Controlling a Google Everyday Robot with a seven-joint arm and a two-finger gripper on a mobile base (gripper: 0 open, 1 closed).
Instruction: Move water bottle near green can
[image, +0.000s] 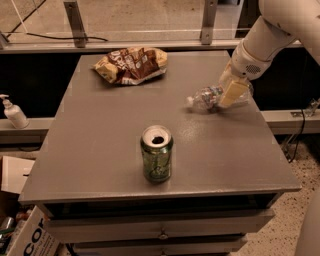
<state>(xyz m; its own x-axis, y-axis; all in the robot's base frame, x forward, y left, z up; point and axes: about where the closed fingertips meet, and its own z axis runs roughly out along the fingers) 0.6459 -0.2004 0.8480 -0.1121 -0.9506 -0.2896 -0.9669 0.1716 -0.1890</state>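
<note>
Water bottle (202, 98), label unreadable, lies at gripper (226, 101).

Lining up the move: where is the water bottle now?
In the camera view, the water bottle lies on its side near the table's right edge, beyond the green can, with the end effector at its base end.
</note>
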